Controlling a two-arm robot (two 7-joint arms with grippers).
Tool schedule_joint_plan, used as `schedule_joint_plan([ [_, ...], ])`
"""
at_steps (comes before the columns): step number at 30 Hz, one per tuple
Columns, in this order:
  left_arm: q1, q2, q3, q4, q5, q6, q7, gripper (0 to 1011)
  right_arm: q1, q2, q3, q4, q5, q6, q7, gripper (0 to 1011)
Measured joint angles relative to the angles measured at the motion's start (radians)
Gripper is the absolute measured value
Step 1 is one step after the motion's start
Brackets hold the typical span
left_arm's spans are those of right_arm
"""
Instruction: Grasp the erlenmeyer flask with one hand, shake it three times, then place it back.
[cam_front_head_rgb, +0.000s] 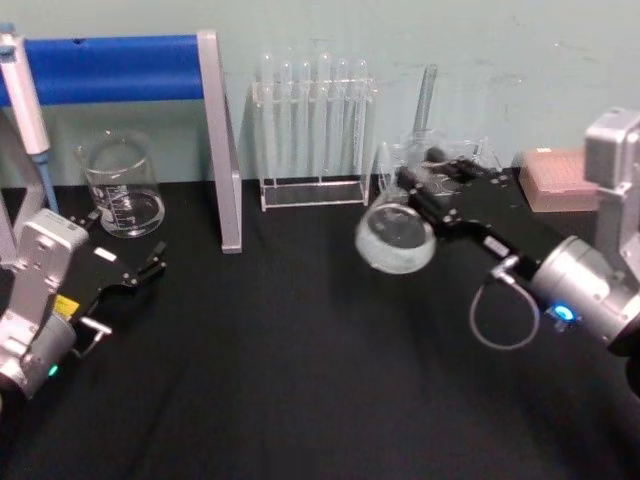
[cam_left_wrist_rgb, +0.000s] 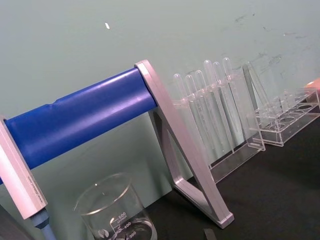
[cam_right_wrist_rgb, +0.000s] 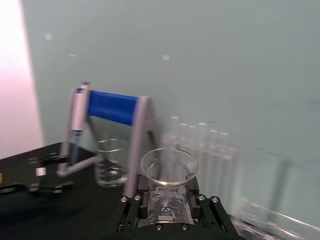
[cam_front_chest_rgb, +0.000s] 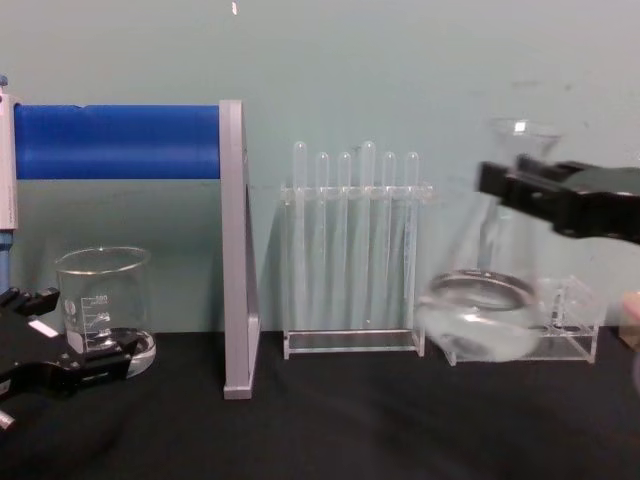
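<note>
The right gripper (cam_front_head_rgb: 405, 185), clenched on the narrow neck of the clear glass conical erlenmeyer flask (cam_front_head_rgb: 397, 236), holds it tilted in the air just right of the clear acrylic test-tube rack (cam_front_head_rgb: 313, 140). In my judgement the shakes should be short and wrist-led, with the grip kept firm and the swing directed away from the rack. The left gripper (cam_front_head_rgb: 148, 268) hovers, fingers apart, well left of the rack by the squat glass beaker (cam_front_head_rgb: 122, 190), above a matte black tabletop (cam_front_head_rgb: 300, 380) before a pale green wall (cam_front_head_rgb: 500, 50).

Glass beaker (cam_front_head_rgb: 122, 190) beside a blue-barred stand (cam_front_head_rgb: 120, 68), test-tube rack (cam_front_head_rgb: 315, 130) and pink box (cam_front_head_rgb: 555, 178) along the wall (cam_front_head_rgb: 500, 50)
</note>
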Motion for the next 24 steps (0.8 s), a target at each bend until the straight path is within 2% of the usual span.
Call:
schedule_joint_plan([
  [3,0.000,0.000,0.000,0.000,0.000,0.000,0.000,1001,-0.021,0.004,0.044,-0.004,-0.005,-0.001,-0.047,448],
  [7,0.000,0.000,0.000,0.000,0.000,0.000,0.000,1001,-0.043,0.005,0.085,-0.012,-0.015,-0.001,-0.086,448],
  [8,0.000,0.000,0.000,0.000,0.000,0.000,0.000,1001,-0.054,0.005,0.106,-0.017,-0.020,-0.001,-0.104,448],
  [15,0.000,0.000,0.000,0.000,0.000,0.000,0.000,1001,-0.099,0.000,0.185,-0.035,-0.039,0.006,-0.162,448],
  [20,0.000,0.000,0.000,0.000,0.000,0.000,0.000,1001,-0.110,-0.008,0.211,-0.037,-0.050,0.010,-0.174,448],
  [24,0.000,0.000,0.000,0.000,0.000,0.000,0.000,1001,-0.111,-0.013,0.219,-0.037,-0.055,0.014,-0.173,448],
])
